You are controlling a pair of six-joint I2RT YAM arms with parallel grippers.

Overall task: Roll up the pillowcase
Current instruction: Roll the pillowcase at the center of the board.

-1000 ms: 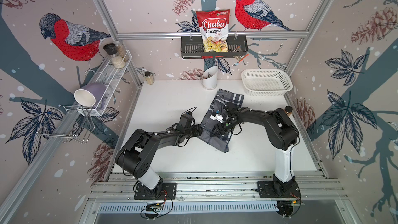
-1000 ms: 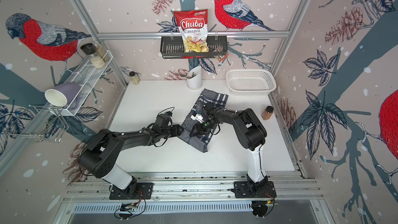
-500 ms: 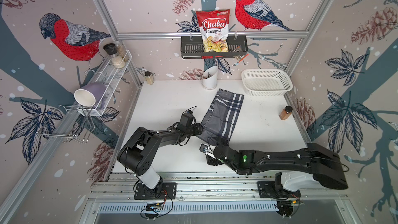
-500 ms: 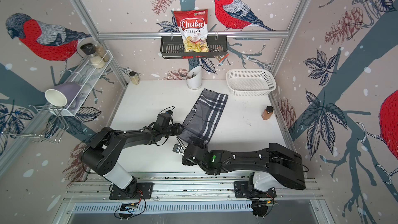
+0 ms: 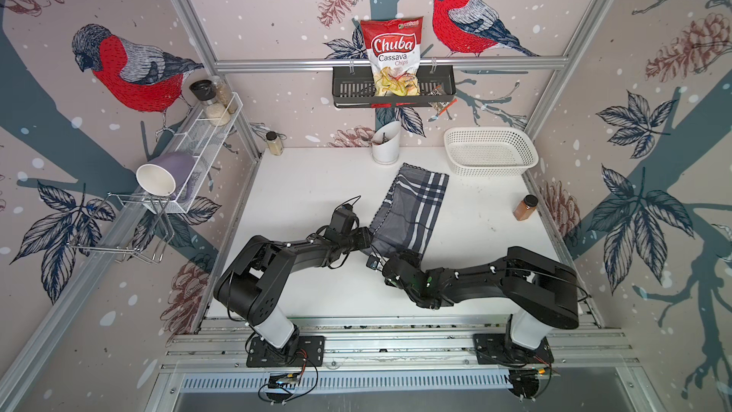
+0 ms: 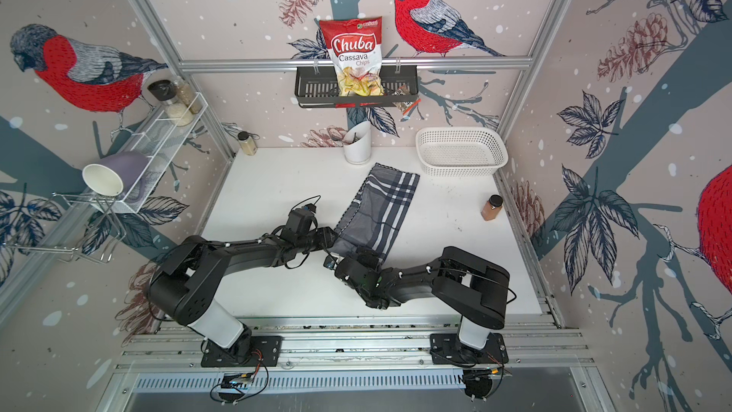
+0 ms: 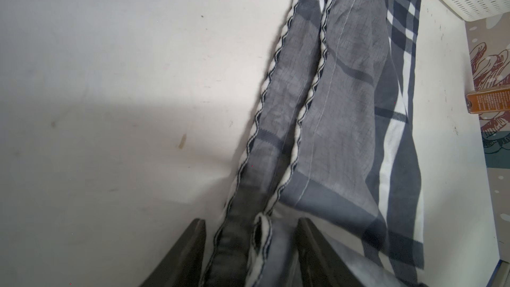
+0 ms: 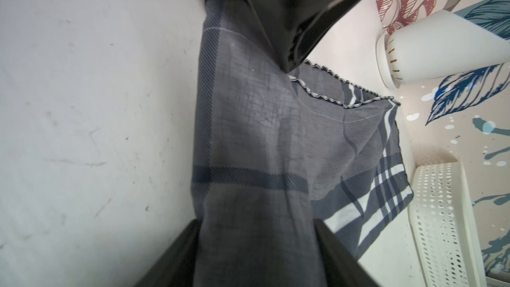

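your pillowcase (image 5: 412, 212) lies spread on the scuffed white tabletop (image 5: 309, 188), ringed by bird-print walls (image 5: 277, 13). left fingers (image 7: 182, 260) stand apart astride its hemmed edge; right fingers (image 8: 171, 260) flank its near end, grip impossible to tell.

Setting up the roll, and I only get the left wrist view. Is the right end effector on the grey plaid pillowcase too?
Observer: Yes, the right end effector straddles the near end of the grey plaid pillowcase; clamped or not, I cannot tell.
Operator: What stands past the far end?
Observer: A white plastic utensil holder, just beyond its far corner.
Operator: Is any of it rolled?
Observer: No; in both top views it stretches out as a long unrolled strip.
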